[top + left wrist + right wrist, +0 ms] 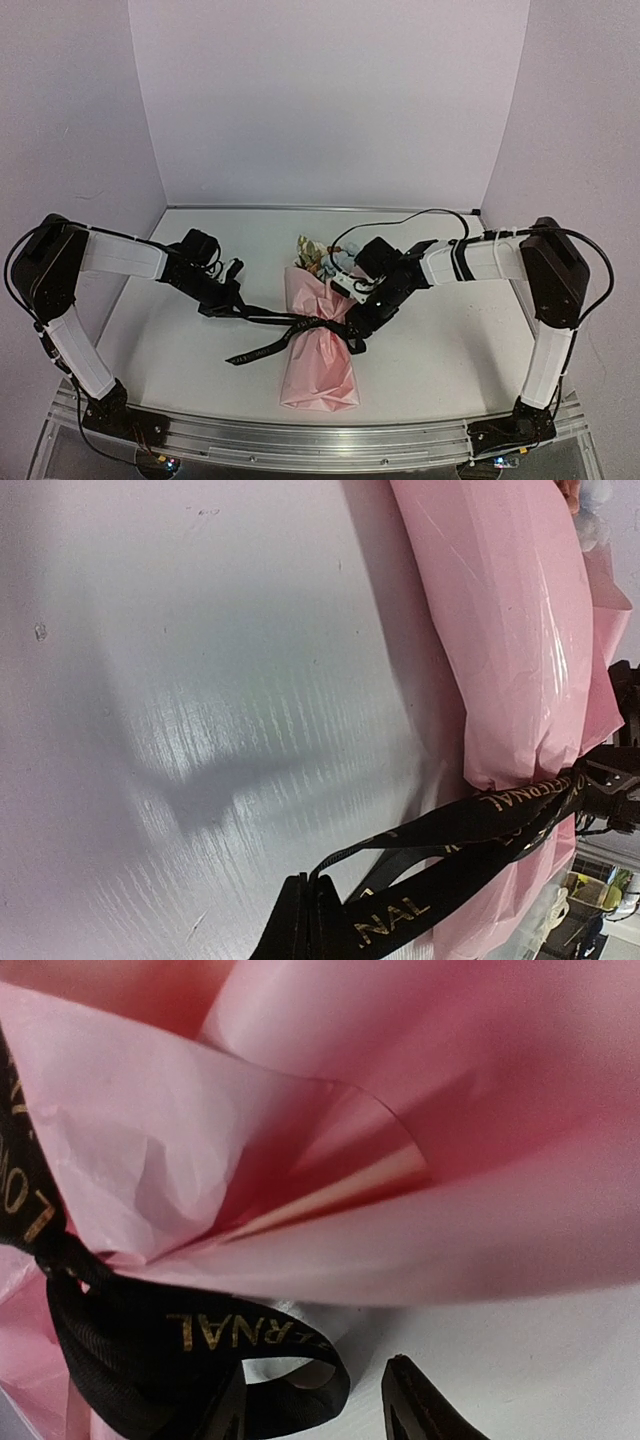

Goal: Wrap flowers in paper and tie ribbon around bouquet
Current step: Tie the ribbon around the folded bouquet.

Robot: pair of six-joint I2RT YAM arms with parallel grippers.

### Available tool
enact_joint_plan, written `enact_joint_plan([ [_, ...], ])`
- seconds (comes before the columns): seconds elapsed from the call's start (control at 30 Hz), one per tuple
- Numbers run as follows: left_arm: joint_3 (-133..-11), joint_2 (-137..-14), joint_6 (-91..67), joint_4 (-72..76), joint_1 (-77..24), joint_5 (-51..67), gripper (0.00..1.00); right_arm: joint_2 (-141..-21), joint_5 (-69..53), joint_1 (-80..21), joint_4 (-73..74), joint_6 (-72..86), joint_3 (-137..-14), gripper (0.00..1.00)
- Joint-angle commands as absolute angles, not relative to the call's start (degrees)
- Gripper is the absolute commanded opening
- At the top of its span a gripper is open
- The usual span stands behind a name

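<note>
Bouquet (320, 352) lies mid-table (450, 370), ribbon (268, 318) knotted at its waist. L gripper (228, 291) clamped on ribbon end. R gripper (364, 320) half-open, gripping nothing, ribbon loop btwn its fingers (420, 1405). Risks: loop snags on R, or L's pull drags bouquet.

Most of flowers (313, 253) hidden inside paper (318, 350); ribbon (250, 1335) lettering cut off.

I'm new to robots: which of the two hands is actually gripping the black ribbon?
The left hand, shut tight on the ribbon; the right hand has its fingers apart.
</note>
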State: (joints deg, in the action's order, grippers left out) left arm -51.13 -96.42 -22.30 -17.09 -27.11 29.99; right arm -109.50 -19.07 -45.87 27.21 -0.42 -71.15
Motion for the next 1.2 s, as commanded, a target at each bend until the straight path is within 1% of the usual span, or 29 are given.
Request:
enact_joint_plan([
  [0.0,-54.3,-96.4,-21.0,-17.9,-27.3,29.8,0.00,-111.3,-20.7,-45.4,23.3,-1.1,-71.3,0.42],
  [0.07,-54.5,-96.3,-21.1,-18.0,-27.4,29.7,0.00,-111.6,-21.0,-45.3,22.8,-0.3,-71.2,0.32],
  [0.1,-54.5,-96.2,-21.2,-18.1,-27.4,29.5,0.00,-111.6,-21.2,-45.3,22.8,0.6,-71.3,0.24],
  [0.13,-54.5,-96.2,-21.4,-18.1,-27.3,29.2,0.00,-111.4,-21.3,-45.3,22.8,1.6,-71.2,0.12],
  [0.17,-54.5,-96.1,-21.6,-18.2,-27.3,28.8,0.00,-111.0,-21.1,-45.3,22.8,2.5,-71.0,0.04],
  [0.2,-54.4,-96.0,-21.8,-18.3,-27.4,28.3,0.00,-110.5,-20.5,-45.2,22.8,3.3,-70.3,0.01],
  [0.27,-54.5,-95.8,-22.4,-18.5,-27.3,27.3,0.00,-108.3,-18.6,-45.3,22.8,4.7,-68.8,0.00],
  [0.5,-53.7,-95.3,-23.7,-18.8,-27.3,24.1,0.00,-97.2,-3.7,-45.3,25.2,12.4,-59.9,0.00],
  [0.77,-52.8,-95.9,-24.4,-18.5,-27.1,22.9,0.00,-89.6,8.6,-45.4,26.4,19.7,-53.3,0.00],
  [0.97,-52.2,-96.1,-24.5,-18.4,-26.6,22.6,0.00,-86.9,14.7,-45.5,29.6,21.8,-52.0,0.00],
  [1.17,-51.2,-95.8,-24.6,-18.5,-26.0,21.8,0.00,-85.9,17.1,-45.5,31.2,23.3,-50.3,0.00],
])
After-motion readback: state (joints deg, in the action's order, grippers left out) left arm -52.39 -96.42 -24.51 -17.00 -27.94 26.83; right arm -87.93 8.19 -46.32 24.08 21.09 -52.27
